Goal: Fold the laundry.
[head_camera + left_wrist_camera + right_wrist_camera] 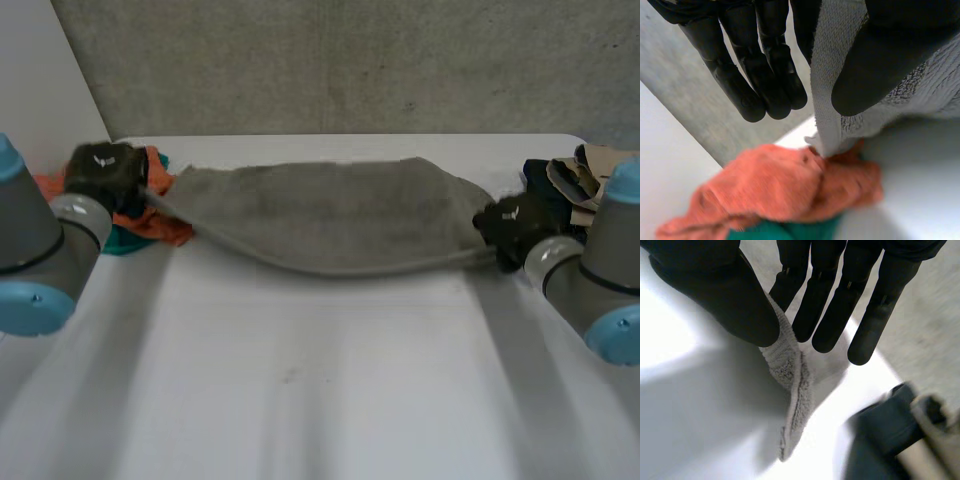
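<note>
1. Across the far half of the white table (pixel 320 380): grey terry towel (pixel 330 215) stretched sideways between both hands, lower edge sagging in the middle
2. Left hand (pixel 890 55): thumb and straight fingers pinch the towel's left end, just above a crumpled orange cloth (pixel 775 185) that touches a teal cloth (pixel 785 232)
3. Right hand (pixel 715 295): thumb and nearest finger pinch the towel's right corner, other fingers straight; corner tip hangs toward the table
4. Dark navy and beige clothes pile (pixel 565 180) sits just beside the right hand
</note>
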Controlling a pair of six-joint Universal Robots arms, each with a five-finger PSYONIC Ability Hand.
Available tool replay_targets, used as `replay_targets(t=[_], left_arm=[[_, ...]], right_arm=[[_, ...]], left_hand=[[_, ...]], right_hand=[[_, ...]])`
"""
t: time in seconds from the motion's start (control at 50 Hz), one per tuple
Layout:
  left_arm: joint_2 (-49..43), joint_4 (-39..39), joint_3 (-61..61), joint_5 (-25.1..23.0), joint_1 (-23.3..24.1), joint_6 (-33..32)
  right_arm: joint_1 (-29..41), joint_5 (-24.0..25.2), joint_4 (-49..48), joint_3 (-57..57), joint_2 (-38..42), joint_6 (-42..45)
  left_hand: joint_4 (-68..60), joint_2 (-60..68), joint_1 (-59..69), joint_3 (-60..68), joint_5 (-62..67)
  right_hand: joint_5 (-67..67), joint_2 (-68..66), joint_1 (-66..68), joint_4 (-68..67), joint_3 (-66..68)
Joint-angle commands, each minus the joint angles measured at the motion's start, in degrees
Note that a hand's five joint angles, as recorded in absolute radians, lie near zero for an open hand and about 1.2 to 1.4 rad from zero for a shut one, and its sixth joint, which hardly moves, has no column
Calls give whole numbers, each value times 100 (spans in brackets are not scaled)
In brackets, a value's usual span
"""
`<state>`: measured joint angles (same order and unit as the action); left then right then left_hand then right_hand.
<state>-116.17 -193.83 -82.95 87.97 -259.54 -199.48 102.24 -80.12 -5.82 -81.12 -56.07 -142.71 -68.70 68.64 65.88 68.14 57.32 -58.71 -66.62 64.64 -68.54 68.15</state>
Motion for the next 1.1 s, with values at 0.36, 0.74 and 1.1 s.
replay_targets(t=[0.36, 0.74, 1.1], left_arm=[[165, -32, -266, -192, -185, -126], [235, 337, -423, -201, -159, -144], [1747, 4284, -1953, -622, -756, -2357]], right_arm=[[-328, -12, 1205, 1027, 702, -954], [-530, -399, 1012, 696, 475, -337], [-1585, 366, 4546, -870, -1292, 3645]], left_hand=[[-1130, 1136, 1412, 1186, 1268], [-1130, 1136, 1412, 1186, 1268], [-1130, 1136, 1412, 1186, 1268]], right_hand=[[3044, 2836, -2637, 3027, -2988], [-1129, -1338, 1536, -1146, 1185], [-1129, -1338, 1536, -1146, 1185]])
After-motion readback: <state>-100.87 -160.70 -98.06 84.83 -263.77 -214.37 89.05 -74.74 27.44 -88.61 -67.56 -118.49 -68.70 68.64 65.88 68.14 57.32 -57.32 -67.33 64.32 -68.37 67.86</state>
